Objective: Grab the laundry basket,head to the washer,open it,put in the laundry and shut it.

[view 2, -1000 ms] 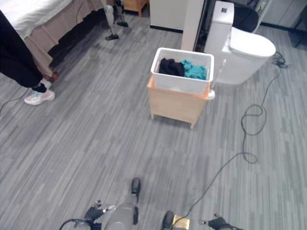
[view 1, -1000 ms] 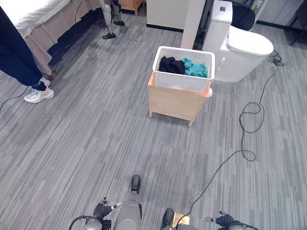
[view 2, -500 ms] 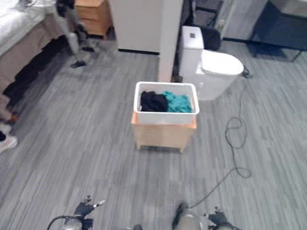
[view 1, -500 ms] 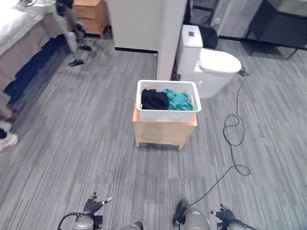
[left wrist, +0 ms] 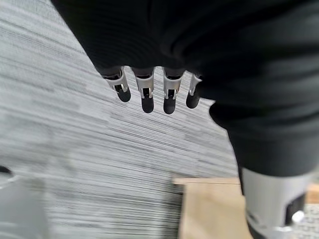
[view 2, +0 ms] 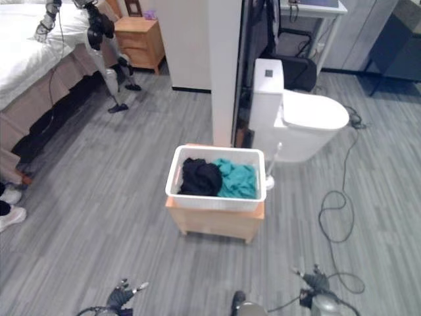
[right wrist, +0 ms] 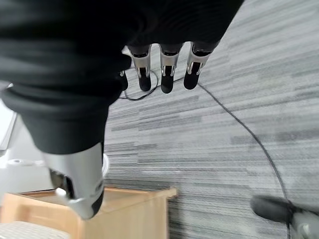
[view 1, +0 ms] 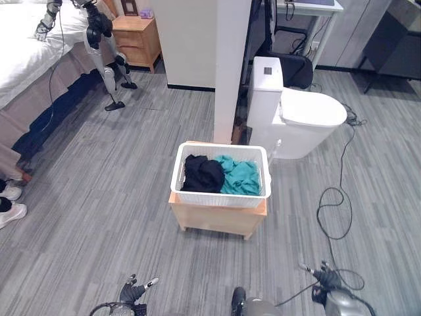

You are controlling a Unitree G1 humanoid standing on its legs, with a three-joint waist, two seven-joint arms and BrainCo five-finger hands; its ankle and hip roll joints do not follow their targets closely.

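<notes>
White laundry basket (view 1: 220, 178) resting on a low wooden stand (view 1: 217, 217) in the middle of grey plank floor (view 1: 99, 197), raised off the ground, probably so a standing robot can reach its rim. Inside, black clothing (view 1: 202, 173) on the left, teal clothing (view 1: 239, 176) on the right, both below the rim. White toilet (view 1: 296, 118) just behind the basket to the right; white pillar (view 1: 232, 66) directly behind. Bed (view 1: 26, 59) and wooden nightstand (view 1: 136, 39) far back on the left; a person's white shoes (view 1: 10, 210) at the left edge. No washer identified.

Left robot hand (left wrist: 149, 92) hanging low near the bottom edge, well short of the basket, fingers straight and relaxed, holding nothing, a corner of the stand beyond them. Right robot hand (right wrist: 164, 74) likewise low on the right, fingers extended, empty, pointing mostly forward. Judged stage: approaching the basket, grasp not yet begun.
</notes>
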